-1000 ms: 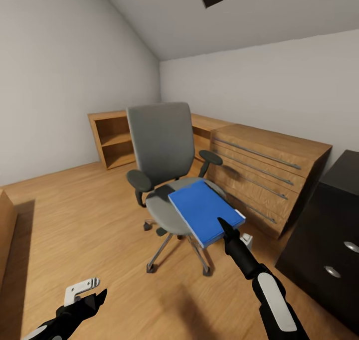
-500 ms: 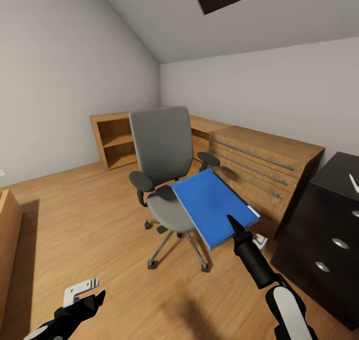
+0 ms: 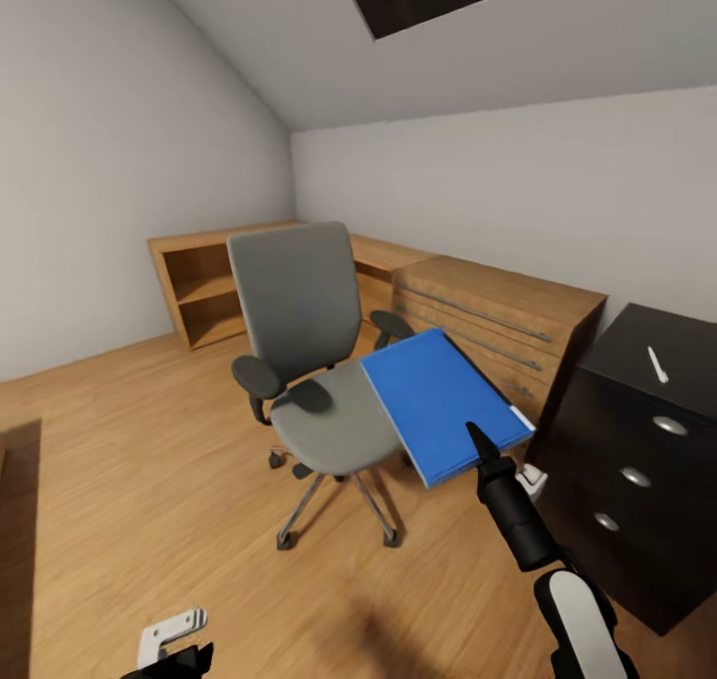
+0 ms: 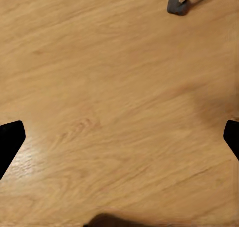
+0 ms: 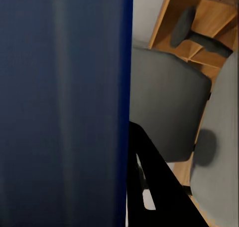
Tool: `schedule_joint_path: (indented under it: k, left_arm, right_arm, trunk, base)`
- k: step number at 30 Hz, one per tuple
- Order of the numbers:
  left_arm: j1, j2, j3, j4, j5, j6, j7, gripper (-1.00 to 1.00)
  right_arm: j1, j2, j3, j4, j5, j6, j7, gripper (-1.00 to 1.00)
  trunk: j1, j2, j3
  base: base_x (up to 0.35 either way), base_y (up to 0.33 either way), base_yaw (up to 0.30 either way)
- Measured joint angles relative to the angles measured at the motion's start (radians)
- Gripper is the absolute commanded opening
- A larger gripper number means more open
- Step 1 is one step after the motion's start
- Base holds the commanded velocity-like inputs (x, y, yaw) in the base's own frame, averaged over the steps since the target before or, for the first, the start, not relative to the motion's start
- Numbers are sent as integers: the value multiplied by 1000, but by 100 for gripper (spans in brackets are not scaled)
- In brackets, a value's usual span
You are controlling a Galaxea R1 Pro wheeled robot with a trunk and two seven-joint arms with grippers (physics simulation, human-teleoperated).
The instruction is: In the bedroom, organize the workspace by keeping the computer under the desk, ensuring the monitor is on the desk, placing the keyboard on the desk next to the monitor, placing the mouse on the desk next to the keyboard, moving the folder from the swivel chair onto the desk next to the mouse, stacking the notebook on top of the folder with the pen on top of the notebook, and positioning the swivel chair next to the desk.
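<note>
The blue folder (image 3: pixel 440 400) hangs tilted in the air just right of the grey swivel chair (image 3: pixel 299 331), off its seat. My right gripper (image 3: pixel 477 440) is shut on the folder's near edge. In the right wrist view the folder's dark blue face (image 5: pixel 59 107) sits close beside one black finger (image 5: pixel 154 182), with the chair seat (image 5: pixel 167 107) behind. My left gripper (image 4: pixel 120 137) hangs open over bare floor, low at the head view's left. A thin white stick-like object (image 3: pixel 657 364), possibly the pen, lies on the black cabinet (image 3: pixel 637 460).
A wooden chest of drawers (image 3: pixel 498 321) and an open wooden shelf (image 3: pixel 204 286) line the far wall. The black cabinet stands close on my right. A chair caster (image 4: pixel 177 2) shows in the left wrist view. Wooden floor (image 3: pixel 129 460) stretches open to the left.
The camera has shifted. The folder has come off the chair seat and moved right with my right gripper. My left gripper has dropped lower in the head view.
</note>
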Motion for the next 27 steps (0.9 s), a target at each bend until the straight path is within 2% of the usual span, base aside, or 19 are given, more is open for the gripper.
schedule_joint_path:
  k: [4,8,12,14,18,27]
  left_arm:
    - [0,-7,-14,164,-3,-128,-1,100]
    - [0,-13,-82,337,-17,-266,-6,100]
    - [0,-16,-118,437,-20,-399,-9,100]
    - [0,-17,-126,462,-20,-436,-11,100]
    - [0,-18,-132,496,-27,-451,-13,100]
    - [0,-22,-135,516,-34,-455,-15,100]
  right_arm:
    - [0,-1,0,0,0,-1,1,-100]
    - [0,-1,0,0,1,-4,1,-100]
    - [0,0,0,0,2,-5,0,-100]
    - [1,1,0,0,5,-12,0,-100]
    - [1,0,2,0,12,-59,0,-100]
    - [1,-2,2,-2,14,-69,-6,-100]
  trunk:
    - [-15,28,13]
    - [-31,56,25]
    - [-46,84,38]
    - [-54,98,44]
    - [-69,126,56]
    - [-104,189,85]
  base:
    - [0,0,-267]
    - [0,0,-280]
    - [0,0,-291]
    - [0,0,-293]
    - [0,0,-294]
    - [0,0,-294]
